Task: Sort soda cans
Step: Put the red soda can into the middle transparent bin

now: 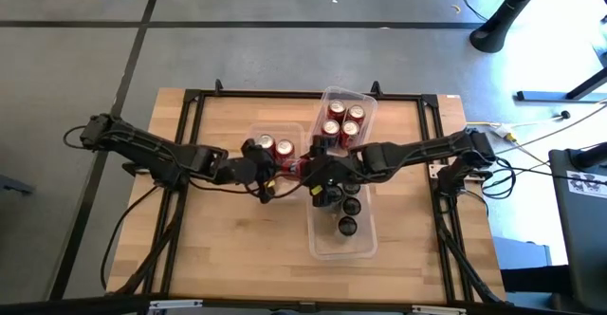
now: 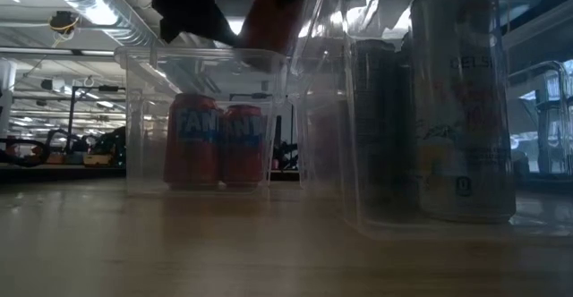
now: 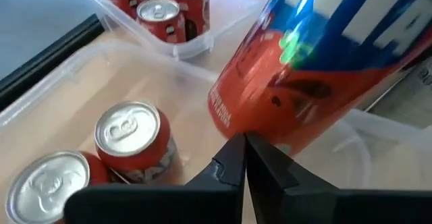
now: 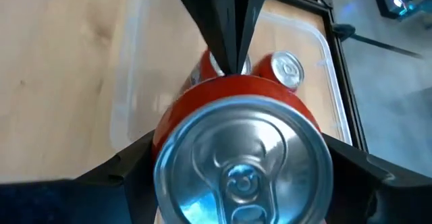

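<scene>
1. From above, take the small clear plastic bin [image 1: 275,135] at the table's middle as your landmark: it holds two red soda cans with silver tops [image 1: 275,148]. Your left gripper [image 1: 268,175] sits at the near edge of that bin. Your right gripper [image 1: 305,166] meets it just to the bin's right, with a red can lying between the two arms. A clear bin farther back [image 1: 365,101] holds four more red cans [image 1: 343,120]; a long clear bin nearer you [image 1: 367,244] holds the dark cans [image 1: 347,215].

2. At table height, the landmark bin's two red cans [image 2: 215,140] stand upright, touching. A pale grey can [image 2: 463,100] stands in the bin to the right. A red shape above the bin's rim is probably the carried can; you cannot tell more here.

3. From your left wrist, the left fingers [image 3: 233,163] are pressed together with nothing between them, their tips just under a tilted red-and-blue can [image 3: 310,69]. The landmark bin's cans sit just below.

4. From your right wrist, the right fingers [image 4: 121,166] straddle a red can [image 4: 241,150], gripping its sides, silver top facing the camera. The left arm's closed tip points at it from above. Judging by this, the can is held over the landmark bin for dropping with its red kind.
</scene>
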Available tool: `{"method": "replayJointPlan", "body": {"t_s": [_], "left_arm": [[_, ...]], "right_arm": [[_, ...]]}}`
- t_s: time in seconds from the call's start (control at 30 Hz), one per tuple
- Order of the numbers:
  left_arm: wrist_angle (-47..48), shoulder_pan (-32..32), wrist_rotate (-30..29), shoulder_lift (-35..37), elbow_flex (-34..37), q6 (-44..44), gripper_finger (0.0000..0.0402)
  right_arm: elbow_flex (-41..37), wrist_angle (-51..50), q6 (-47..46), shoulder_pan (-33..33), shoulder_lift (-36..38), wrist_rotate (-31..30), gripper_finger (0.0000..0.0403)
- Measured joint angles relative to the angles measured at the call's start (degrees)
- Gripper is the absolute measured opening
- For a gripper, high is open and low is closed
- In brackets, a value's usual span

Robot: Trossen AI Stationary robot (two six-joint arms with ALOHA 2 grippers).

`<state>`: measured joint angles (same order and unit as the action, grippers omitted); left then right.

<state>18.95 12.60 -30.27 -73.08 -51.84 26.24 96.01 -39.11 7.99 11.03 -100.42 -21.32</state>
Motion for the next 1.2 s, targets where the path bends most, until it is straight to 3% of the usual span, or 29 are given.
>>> {"method": "replayJointPlan", "body": {"t_s": [0.43, 0.67, 1.0, 1.2], "left_arm": [[1.46, 0.0, 0.4, -0.33, 1.84, 0.43, 0.0004], [6.13, 2.46, 0.24, 2.97, 1.6, 4.26, 0.0005], [10.73, 5.99, -2.59, 13.02, 1.51, 5.03, 0.0001], [12.61, 6.16, -4.1, 13.29, 1.66, 6.14, 0.0005]], "right_arm": [[0.0, 11.53, 0.48, -2.95, -1.37, 3.19, 0.0289], [-0.07, 9.35, 0.45, -3.08, -1.78, 1.54, 0.029], [-0.11, 9.1, -4.44, -6.29, -6.62, 4.05, 0.0289], [0.14, 6.05, -6.24, -7.94, -9.14, 6.69, 0.0289]]}}
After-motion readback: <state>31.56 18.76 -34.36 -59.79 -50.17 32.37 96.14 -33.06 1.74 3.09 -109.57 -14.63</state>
